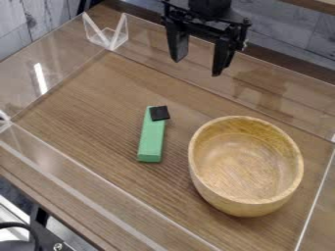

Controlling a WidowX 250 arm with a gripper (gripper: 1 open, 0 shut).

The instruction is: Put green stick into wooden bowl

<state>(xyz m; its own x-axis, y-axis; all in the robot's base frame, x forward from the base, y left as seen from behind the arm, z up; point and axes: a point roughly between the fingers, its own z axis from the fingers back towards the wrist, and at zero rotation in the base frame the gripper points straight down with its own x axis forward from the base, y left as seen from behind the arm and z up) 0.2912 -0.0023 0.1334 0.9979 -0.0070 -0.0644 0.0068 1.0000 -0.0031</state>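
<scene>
The green stick (153, 136) lies flat on the wooden table near the middle, its small black block at the far end. To its right sits the wooden bowl (246, 165), round, light-coloured and with nothing inside. My gripper (199, 56) hangs above the far side of the table, pointing down, its black fingers (174, 44) spread apart and holding nothing. It is well behind and above both the stick and the bowl.
Clear acrylic walls (46, 74) ring the table on the left, front and right. A clear folded plastic piece (105, 32) stands at the back left corner. A marble-patterned wall runs behind.
</scene>
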